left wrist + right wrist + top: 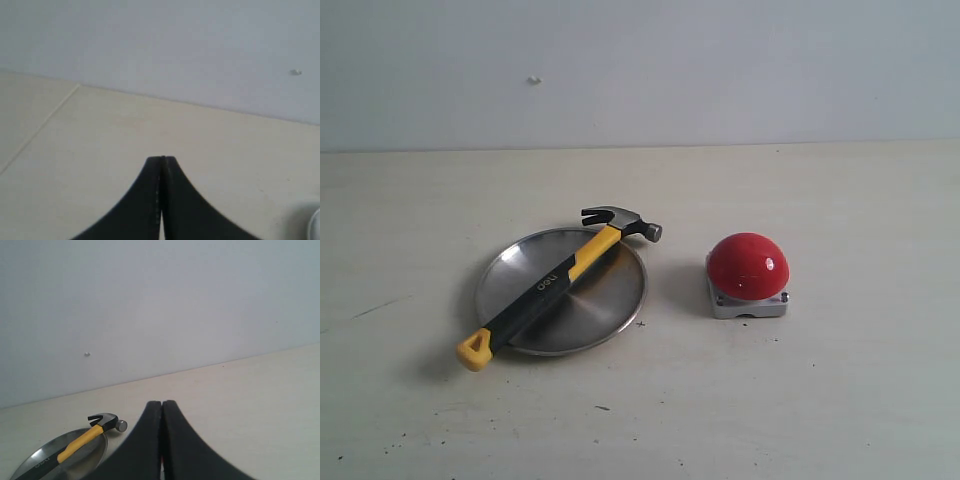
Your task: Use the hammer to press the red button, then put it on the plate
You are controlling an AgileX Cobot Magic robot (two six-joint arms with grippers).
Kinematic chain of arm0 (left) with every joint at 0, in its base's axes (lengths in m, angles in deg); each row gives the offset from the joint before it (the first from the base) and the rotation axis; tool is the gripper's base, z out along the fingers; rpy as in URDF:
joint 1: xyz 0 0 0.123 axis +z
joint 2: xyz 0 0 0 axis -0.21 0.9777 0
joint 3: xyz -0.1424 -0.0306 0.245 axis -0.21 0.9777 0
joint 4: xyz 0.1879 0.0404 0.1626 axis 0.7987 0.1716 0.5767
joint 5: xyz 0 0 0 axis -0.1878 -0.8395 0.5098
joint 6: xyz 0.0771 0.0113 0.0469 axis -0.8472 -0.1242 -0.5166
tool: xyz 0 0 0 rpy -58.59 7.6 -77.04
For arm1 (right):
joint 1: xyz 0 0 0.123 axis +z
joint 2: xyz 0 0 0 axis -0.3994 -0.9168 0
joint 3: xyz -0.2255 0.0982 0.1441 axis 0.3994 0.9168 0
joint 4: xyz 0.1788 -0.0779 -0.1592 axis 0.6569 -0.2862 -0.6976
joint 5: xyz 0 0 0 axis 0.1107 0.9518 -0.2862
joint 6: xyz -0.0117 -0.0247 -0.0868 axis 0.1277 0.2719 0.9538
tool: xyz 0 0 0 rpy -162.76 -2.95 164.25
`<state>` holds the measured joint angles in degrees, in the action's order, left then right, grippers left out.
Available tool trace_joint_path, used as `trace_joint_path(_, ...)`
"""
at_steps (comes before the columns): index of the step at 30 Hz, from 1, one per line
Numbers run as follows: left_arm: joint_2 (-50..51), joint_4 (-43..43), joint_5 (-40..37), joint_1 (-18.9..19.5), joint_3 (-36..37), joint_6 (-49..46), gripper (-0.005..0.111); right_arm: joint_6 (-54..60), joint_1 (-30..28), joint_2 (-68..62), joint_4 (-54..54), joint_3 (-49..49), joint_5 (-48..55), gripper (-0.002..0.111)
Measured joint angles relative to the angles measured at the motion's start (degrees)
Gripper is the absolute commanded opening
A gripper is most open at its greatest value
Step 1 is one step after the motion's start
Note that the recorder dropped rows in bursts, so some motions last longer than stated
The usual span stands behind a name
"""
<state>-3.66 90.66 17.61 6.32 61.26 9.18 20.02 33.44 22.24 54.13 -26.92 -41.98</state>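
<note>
The hammer lies slantwise across the plate, its steel head past the far right rim and its yellow looped end overhanging the near left rim. The red button sits on its grey base to the right of the plate, apart from it. Neither gripper shows in the exterior view. My left gripper is shut with nothing in it, over bare table. Also shut and holding nothing is my right gripper; beyond it the right wrist view shows the hammer on the plate. There the button is hidden.
The table is a pale, lightly scuffed surface with a plain white wall behind it. A sliver of the plate's rim shows at the edge of the left wrist view.
</note>
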Motion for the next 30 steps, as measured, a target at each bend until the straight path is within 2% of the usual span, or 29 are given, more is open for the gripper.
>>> trace_joint_path(8,-19.72,0.44,-18.08,-2.11,0.00,-0.86,0.000,0.00,0.00,0.00,0.00,0.00,0.00,0.000)
trace_joint_path(12,-34.80,-6.00,-30.21,-2.11,0.00,-0.86,0.000,0.00,0.00,0.00,0.00,0.00,0.00,0.000)
trace_joint_path(14,-42.00,-7.66,-32.90,-2.11,0.00,-0.86,0.000,0.00,0.00,0.00,0.00,0.00,0.00,0.000)
trace_joint_path(16,-46.79,-10.36,-33.62,-2.11,0.00,-0.86,0.000,0.00,0.00,0.00,0.00,0.00,0.00,0.000)
trace_joint_path(18,-47.51,-14.51,-34.41,-2.11,0.02,-0.86,0.000,0.00,0.00,0.00,0.00,0.00,0.11,0.000)
trace_joint_path(23,-46.71,-23.08,-32.66,-2.11,6.73,-0.54,0.000,0.00,0.00,0.00,0.00,0.00,0.19,0.000)
trace_joint_path(28,-46.60,-29.04,-18.21,-2.11,15.37,1.29,0.000,0.00,0.00,0.00,0.00,0.00,0.33,0.000)
trace_joint_path(30,-46.60,-30.47,-15.51,-2.11,17.31,-0.87,0.000,0.00,0.00,0.00,0.00,0.00,0.33,0.000)
